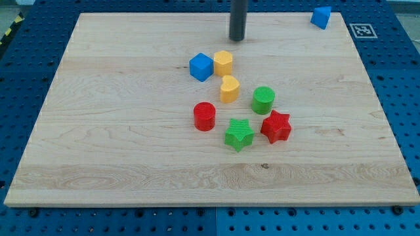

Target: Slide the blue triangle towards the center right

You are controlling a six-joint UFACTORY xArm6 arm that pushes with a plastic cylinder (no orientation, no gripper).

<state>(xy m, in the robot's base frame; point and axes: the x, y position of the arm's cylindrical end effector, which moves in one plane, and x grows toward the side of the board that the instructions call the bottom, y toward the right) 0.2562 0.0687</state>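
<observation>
The blue triangle (pixel 321 16) lies at the top right corner of the wooden board (pixel 118 157). My tip (pixel 237 38) is the lower end of the dark rod at the view's top centre. It stands far to the left of the blue triangle, apart from it. It is just above and to the right of the yellow block (pixel 223 62).
A blue cube (pixel 201 67) touches the yellow block's left side. Below them lie a yellow heart (pixel 229 89), a green cylinder (pixel 263 99), a red cylinder (pixel 205 116), a green star (pixel 239 134) and a red star (pixel 276 126). A marker tag (pixel 362 30) sits off the board's top right.
</observation>
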